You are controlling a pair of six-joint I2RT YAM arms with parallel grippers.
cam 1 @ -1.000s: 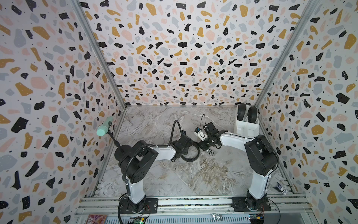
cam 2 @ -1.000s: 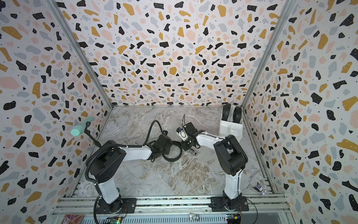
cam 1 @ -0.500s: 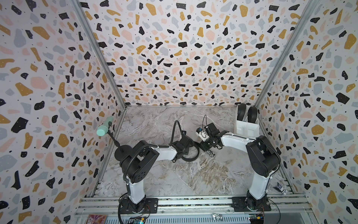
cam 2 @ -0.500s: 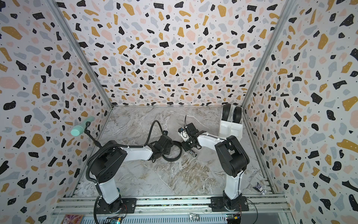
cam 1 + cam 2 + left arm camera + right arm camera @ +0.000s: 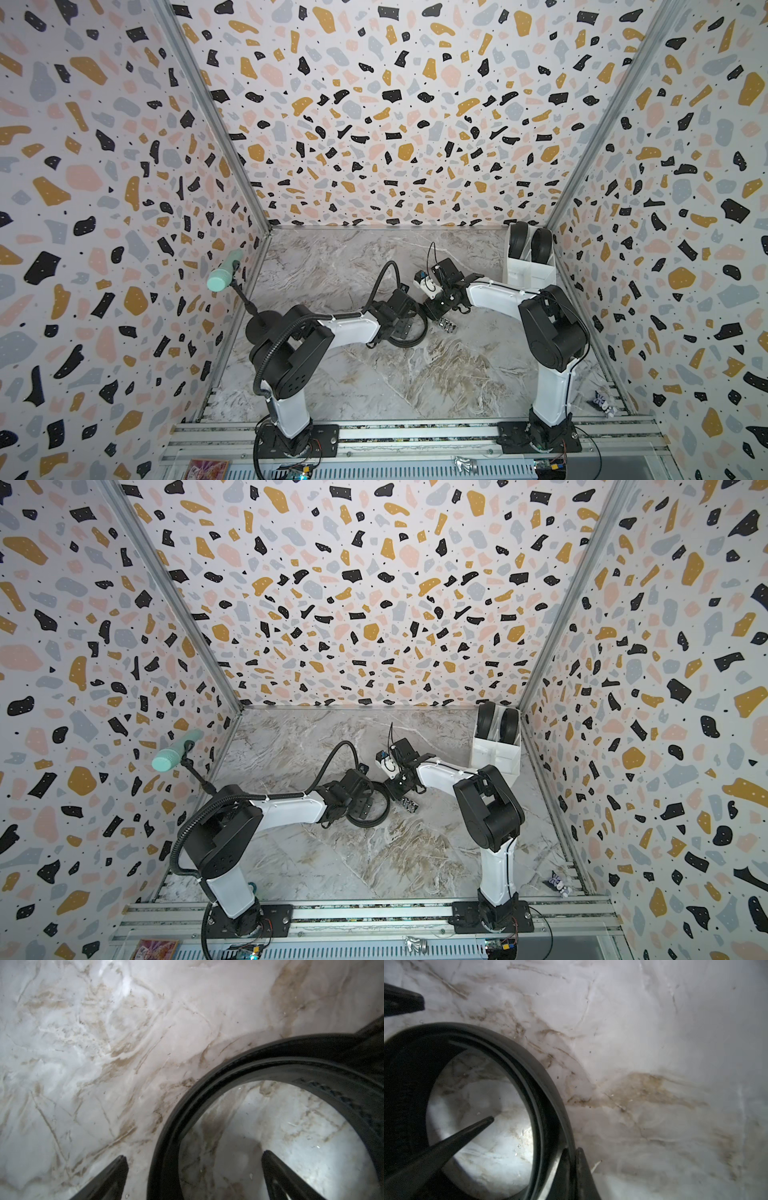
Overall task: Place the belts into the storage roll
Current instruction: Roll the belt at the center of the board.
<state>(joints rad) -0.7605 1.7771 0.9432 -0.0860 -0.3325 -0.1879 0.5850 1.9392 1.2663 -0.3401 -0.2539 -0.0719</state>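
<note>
**A:** Left wrist view: the left gripper [image 5: 194, 1155] stands wide, one finger inside the coiled belt [image 5: 166, 1136] and one outside, gripping nothing.

**B:** And the right gripper [image 5: 572, 1150]?

**A:** Clamped on the coil's wall. The belt lies on the table [image 5: 353, 257], well apart from the storage roll [image 5: 528, 272], which already holds two stowed belts [image 5: 519, 241].

**B:** How should this be done well?

**A:** My judgement: close the left jaws across every layer before the right lets go, or the coil may spring loose. Then carry it upright to a free cell of the storage roll.
</note>
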